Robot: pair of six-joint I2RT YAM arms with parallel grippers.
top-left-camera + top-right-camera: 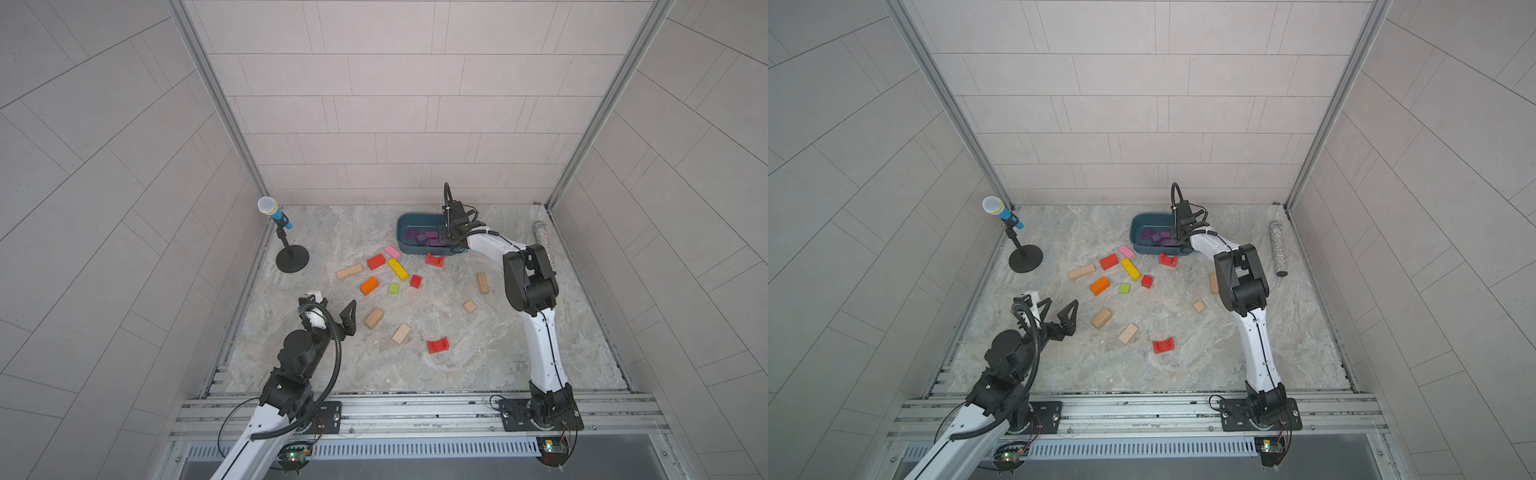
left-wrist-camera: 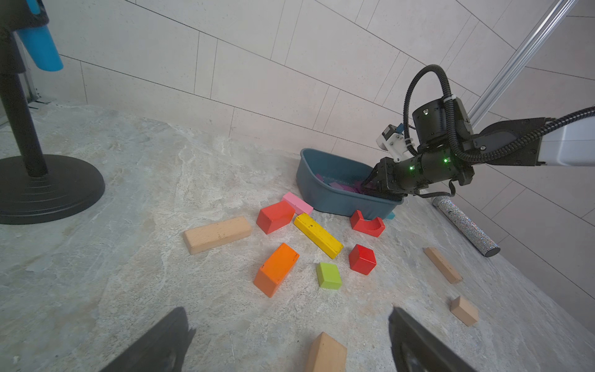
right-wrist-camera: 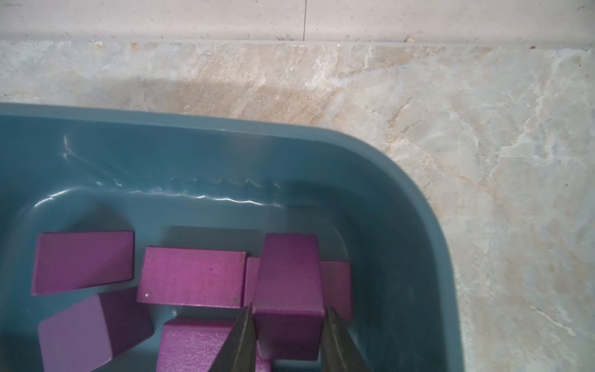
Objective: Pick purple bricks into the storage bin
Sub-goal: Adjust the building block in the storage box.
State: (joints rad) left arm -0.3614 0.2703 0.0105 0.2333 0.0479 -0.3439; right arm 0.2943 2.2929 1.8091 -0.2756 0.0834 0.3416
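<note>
Two jaw sets, one bin.

Near: left jaws, spread wide and empty, above the surface [image 1: 436, 332].

Middle: loose blocks [image 1: 397, 269] in red, yellow, orange, green, pink and bare wood; none purple.

Far: storage bin [image 1: 415, 248], about five purple bricks [image 3: 191, 277] lying inside. Right jaws pinching one more purple brick [image 3: 288, 283], low over the pile by a rounded corner.

Step, as judged: depositing, likely the last. Next move calls for spreading the jaws, then lifting clear of the wall.
</note>
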